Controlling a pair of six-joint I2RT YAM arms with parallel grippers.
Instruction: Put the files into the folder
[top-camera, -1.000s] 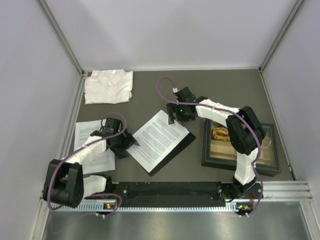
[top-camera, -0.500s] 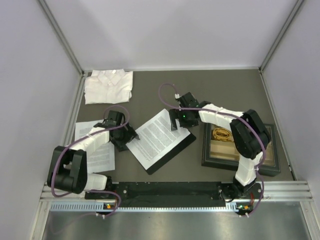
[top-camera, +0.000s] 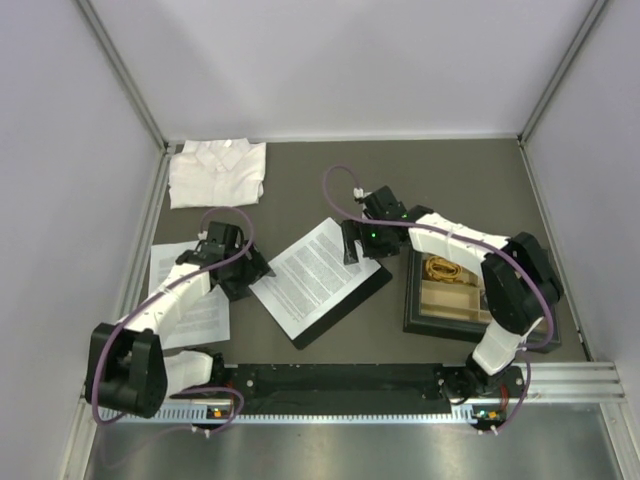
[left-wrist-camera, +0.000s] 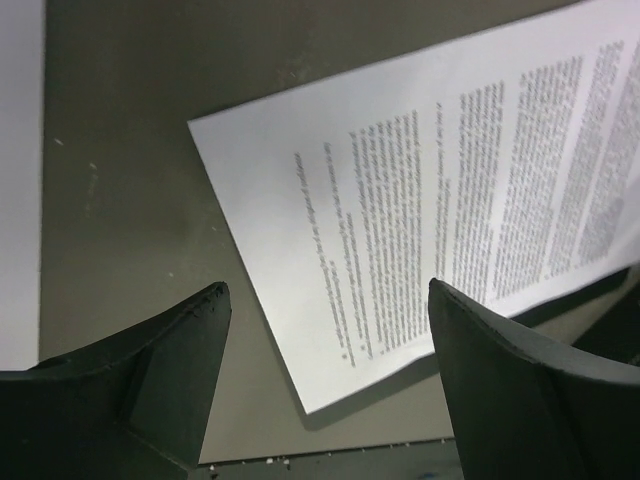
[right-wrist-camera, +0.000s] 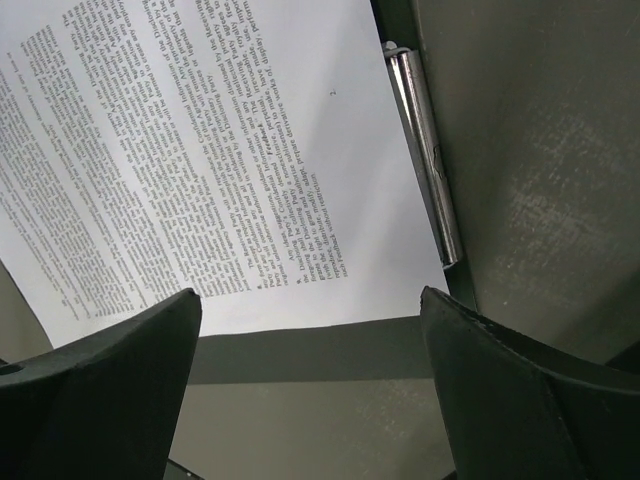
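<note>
Left gripper (top-camera: 258, 272), spread, has backed off the sheet (top-camera: 315, 275) lying on the folder (top-camera: 368, 288); right gripper (top-camera: 348, 256), also spread, nears the clip (right-wrist-camera: 425, 150).

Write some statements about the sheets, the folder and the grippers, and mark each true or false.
1. A printed white paper sheet lies on the flat black folder. True.
2. The left gripper is shut on a sheet. False: it is open and holds nothing.
3. The folded white shirt lies at the far left corner of the table. True.
4. The dark-framed tray stands left of the folder. False: it stands to its right.
</note>
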